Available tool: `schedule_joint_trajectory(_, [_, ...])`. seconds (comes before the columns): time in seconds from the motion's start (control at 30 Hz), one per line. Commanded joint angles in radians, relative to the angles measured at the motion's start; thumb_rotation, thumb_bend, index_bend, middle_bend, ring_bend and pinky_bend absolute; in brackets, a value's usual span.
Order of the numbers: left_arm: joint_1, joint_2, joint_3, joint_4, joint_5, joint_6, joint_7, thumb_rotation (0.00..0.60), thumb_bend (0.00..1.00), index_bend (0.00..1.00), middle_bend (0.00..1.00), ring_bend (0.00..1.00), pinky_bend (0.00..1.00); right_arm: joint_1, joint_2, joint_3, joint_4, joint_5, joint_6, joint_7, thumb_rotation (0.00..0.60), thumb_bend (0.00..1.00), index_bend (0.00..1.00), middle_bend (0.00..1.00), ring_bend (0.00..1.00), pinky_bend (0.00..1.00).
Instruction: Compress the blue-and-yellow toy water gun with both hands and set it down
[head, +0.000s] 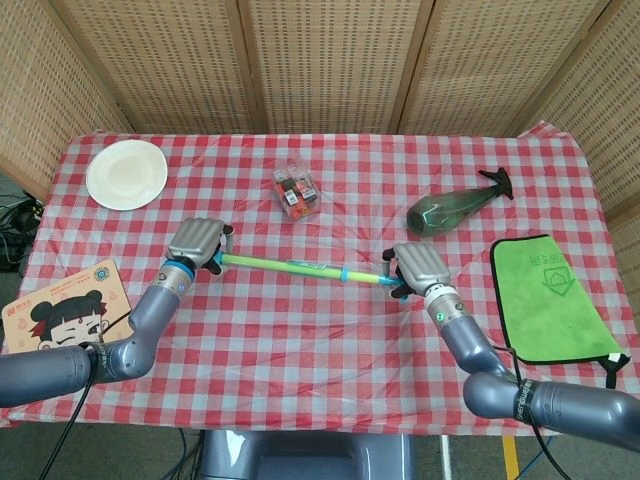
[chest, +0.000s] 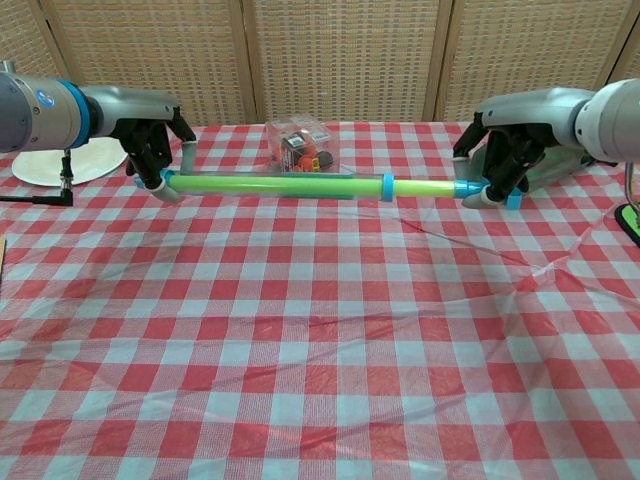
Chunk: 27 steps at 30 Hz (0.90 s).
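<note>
The toy water gun (head: 295, 267) (chest: 290, 185) is a long green-yellow tube with blue end caps and a blue ring, held level above the checked tablecloth. My left hand (head: 197, 243) (chest: 152, 140) grips its left end. My right hand (head: 417, 268) (chest: 500, 155) grips its right end, where the thinner yellow rod shows. Both hands have their fingers curled round the blue caps. The tube runs slightly downward from left to right in the head view.
A clear box of small items (head: 297, 190) (chest: 298, 143) stands just behind the gun. A dark green bottle (head: 455, 208) lies behind my right hand. A green cloth (head: 548, 299) lies at the right, a white plate (head: 127, 173) at the back left, a cartoon card (head: 62, 302) at the left edge.
</note>
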Motion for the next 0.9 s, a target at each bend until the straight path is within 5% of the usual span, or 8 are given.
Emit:
schedule_joint_trajectory(0.03, [-0.002, 0.012, 0.011, -0.008, -0.017, -0.009, 0.01, 0.6, 0.33, 0.58, 0.67, 0.64, 0.5, -0.005, -0.013, -0.005, 0.019, -0.021, 0.013, 0.005, 0.6, 0.51, 0.79, 0.98, 0.94, 0.59])
schedule_joint_trajectory(0.1, [-0.006, 0.028, 0.021, -0.019, -0.038, -0.027, 0.019, 0.6, 0.3, 0.43, 0.44, 0.46, 0.33, -0.011, -0.016, -0.014, 0.031, -0.042, 0.015, 0.006, 0.6, 0.44, 0.66, 0.83, 0.79, 0.41])
schedule_joint_trajectory(0.17, [-0.006, 0.049, 0.026, -0.041, -0.056, -0.054, 0.011, 0.6, 0.28, 0.28, 0.21, 0.23, 0.14, -0.012, -0.014, -0.031, 0.048, -0.048, 0.009, -0.01, 0.6, 0.35, 0.43, 0.54, 0.5, 0.19])
schedule_joint_trajectory(0.23, [-0.002, 0.072, 0.029, -0.068, -0.066, -0.08, -0.004, 0.6, 0.24, 0.15, 0.05, 0.06, 0.02, -0.01, -0.014, -0.041, 0.064, -0.037, -0.001, -0.022, 0.6, 0.3, 0.28, 0.33, 0.29, 0.09])
schedule_joint_trajectory(0.37, [0.003, 0.104, 0.046, -0.098, -0.058, -0.095, -0.014, 0.6, 0.21, 0.04, 0.0, 0.0, 0.0, -0.01, -0.025, -0.05, 0.095, -0.016, -0.004, -0.03, 0.6, 0.24, 0.15, 0.08, 0.04, 0.03])
schedule_joint_trajectory(0.47, [0.014, 0.117, 0.051, -0.114, -0.053, -0.097, -0.034, 0.6, 0.2, 0.01, 0.0, 0.0, 0.0, -0.013, -0.03, -0.061, 0.109, -0.004, -0.004, -0.04, 0.6, 0.22, 0.09, 0.0, 0.0, 0.0])
schedule_joint_trajectory(0.7, [0.103, 0.173, 0.048, -0.194, 0.091, -0.038, -0.141, 0.6, 0.2, 0.01, 0.0, 0.0, 0.0, -0.055, -0.019, -0.083, 0.089, -0.033, 0.044, -0.035, 0.6, 0.21, 0.08, 0.0, 0.0, 0.0])
schedule_joint_trajectory(0.9, [0.284, 0.202, 0.081, -0.255, 0.431, 0.179, -0.267, 0.6, 0.2, 0.01, 0.0, 0.0, 0.0, -0.161, 0.017, -0.113, 0.035, -0.223, 0.18, 0.041, 0.6, 0.21, 0.05, 0.0, 0.0, 0.0])
